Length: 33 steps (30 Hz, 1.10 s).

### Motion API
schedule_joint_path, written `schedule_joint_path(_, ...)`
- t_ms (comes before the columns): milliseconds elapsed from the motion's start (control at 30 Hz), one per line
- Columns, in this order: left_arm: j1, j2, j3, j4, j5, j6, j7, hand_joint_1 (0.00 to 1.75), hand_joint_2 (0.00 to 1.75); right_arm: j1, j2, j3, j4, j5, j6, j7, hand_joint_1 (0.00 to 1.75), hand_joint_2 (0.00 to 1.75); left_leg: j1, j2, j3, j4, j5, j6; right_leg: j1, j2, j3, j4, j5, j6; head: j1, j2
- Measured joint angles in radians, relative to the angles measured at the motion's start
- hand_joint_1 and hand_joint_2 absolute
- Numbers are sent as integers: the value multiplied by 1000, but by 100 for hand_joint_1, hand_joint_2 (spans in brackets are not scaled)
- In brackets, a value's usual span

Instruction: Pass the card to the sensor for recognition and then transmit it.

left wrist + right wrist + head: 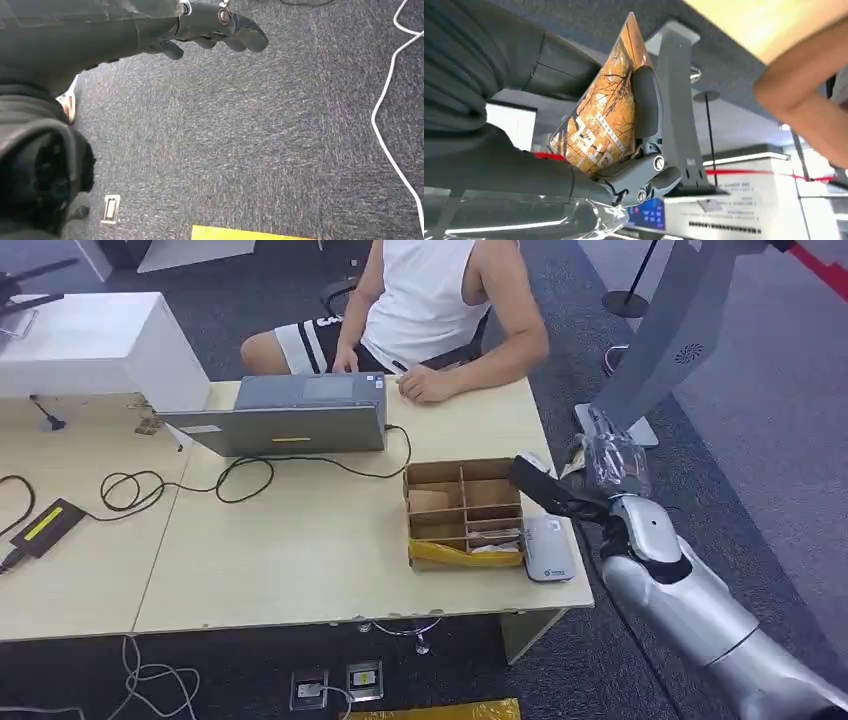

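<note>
My right hand (pixel 562 494) hovers over the table's right end, well above the white card sensor (pixel 548 549) and beside the cardboard box (pixel 463 511). It pinches an orange card with a tree pattern (pixel 599 120) between the thumb and the dark fingers (pixel 646 100). In the head view the card shows as a pale sliver (pixel 537 462) at the fingertips. The sensor lies flat by the table's right edge with nothing on it. My left hand (pixel 215 22) hangs over the grey carpet, its fingers loosely apart and holding nothing.
A person sits behind the table (pixel 300 560), forearm (pixel 470 375) resting by a grey laptop (pixel 290 420). A black cable (pixel 240 475) loops across the tabletop. The compartmented box holds a few plastic-wrapped items and has yellow tape along its front edge. A grey stand (pixel 660 350) rises on the right.
</note>
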Motion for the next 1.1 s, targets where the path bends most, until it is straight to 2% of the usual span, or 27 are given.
schedule_joint_path(233,-7,0,-3,0,0,-6,2,0,0,-60,-41,-14,-94,20,40,31,175,175,0,0,0,0,0,0,0,0,0,0,0,0,0,0)
schedule_joint_path(667,-16,0,-10,0,0,-11,12,0,0,-118,-38,-7,-144,33,79,20,175,175,0,0,-1,0,0,0,0,0,0,0,0,0,0,0)
schedule_joint_path(833,-24,-1,-28,0,0,-14,22,0,0,-178,1,35,-117,13,119,-18,175,175,1,0,-2,0,0,0,1,0,0,0,0,0,0,0)
schedule_joint_path(1100,-26,-4,-49,0,0,-16,38,0,0,-241,65,90,-18,-21,117,-63,175,175,1,-2,-3,0,0,0,1,0,0,0,0,0,0,0)
